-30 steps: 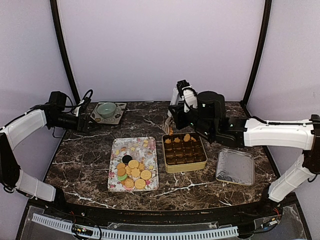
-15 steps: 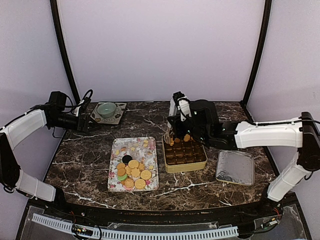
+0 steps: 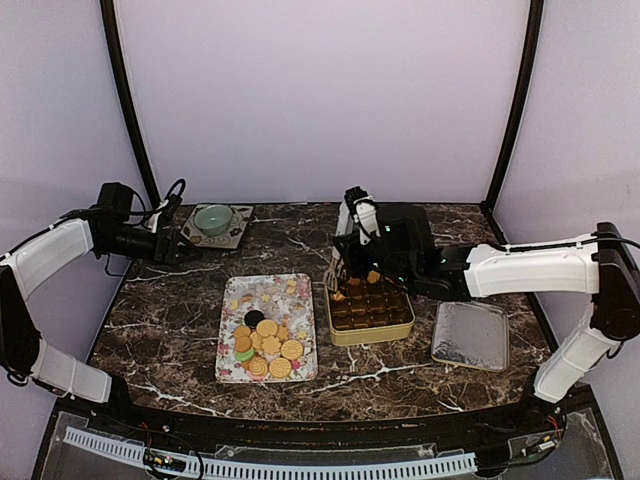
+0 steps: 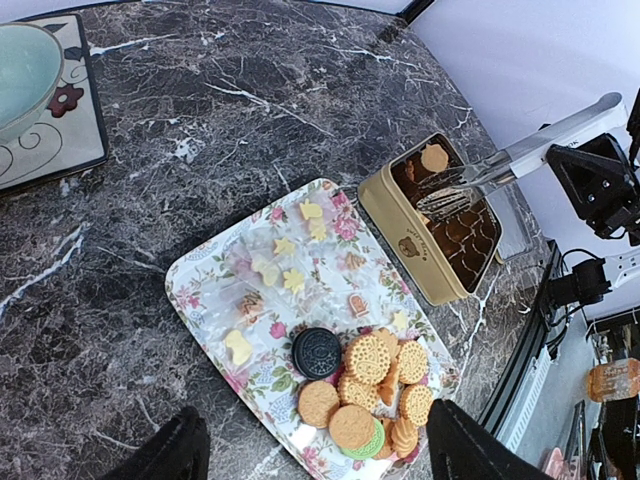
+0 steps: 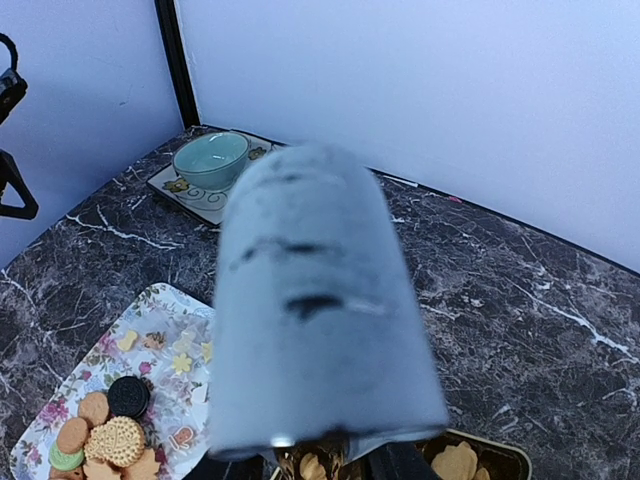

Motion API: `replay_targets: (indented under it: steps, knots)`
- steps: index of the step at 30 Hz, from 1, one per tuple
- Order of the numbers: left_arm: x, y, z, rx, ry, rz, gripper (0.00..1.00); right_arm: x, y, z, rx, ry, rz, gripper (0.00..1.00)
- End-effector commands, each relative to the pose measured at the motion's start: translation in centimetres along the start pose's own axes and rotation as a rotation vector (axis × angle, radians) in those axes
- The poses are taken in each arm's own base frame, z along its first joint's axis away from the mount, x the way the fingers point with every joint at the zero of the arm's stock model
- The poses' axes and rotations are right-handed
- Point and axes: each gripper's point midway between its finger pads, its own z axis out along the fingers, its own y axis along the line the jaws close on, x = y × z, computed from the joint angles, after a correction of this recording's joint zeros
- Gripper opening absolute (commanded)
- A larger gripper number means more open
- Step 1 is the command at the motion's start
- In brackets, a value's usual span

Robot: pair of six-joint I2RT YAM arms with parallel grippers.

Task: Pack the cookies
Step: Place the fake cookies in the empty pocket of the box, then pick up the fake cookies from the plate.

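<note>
Round golden cookies [image 4: 367, 358], one dark, lie heaped on a flowered tray [image 4: 200, 290] upon a dark marble table [image 4: 250, 90] between lilac walls [image 3: 320, 90]; left gripper [image 4: 312, 432] wide, right gripper [image 3: 345, 240] clasping tongs [image 4: 500, 165].

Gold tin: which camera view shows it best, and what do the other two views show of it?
Top external: the tin seen from above, only the back compartments partly hidden by gripper and tongs. Left wrist shows it closer but slanted, tongs over it. Right wrist catches only a corner at the bottom edge, behind a blurred grey shape.
</note>
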Motion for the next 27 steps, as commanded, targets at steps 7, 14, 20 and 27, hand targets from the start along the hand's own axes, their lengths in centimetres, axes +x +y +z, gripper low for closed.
replay_targets:
  steps: [7,14,20,27]
  knots:
    - [-0.8,-0.7,-0.6,0.018,-0.019,0.007,0.77,-5.2,0.9,-1.7,-0.037,-0.132,0.026,0.28]
    - [-0.5,-0.3,-0.3,0.009,-0.008,0.0,0.78,-7.5,6.3,-3.7,-0.131,-0.164,-0.026,0.27]
    - [-0.5,-0.1,-0.3,0.001,-0.007,-0.004,0.78,-4.8,12.7,-3.5,-0.249,-0.107,-0.055,0.27]
    - [-0.5,-0.2,-0.3,0.003,-0.008,0.001,0.78,-1.3,18.2,-2.3,-0.344,-0.046,-0.09,0.28]
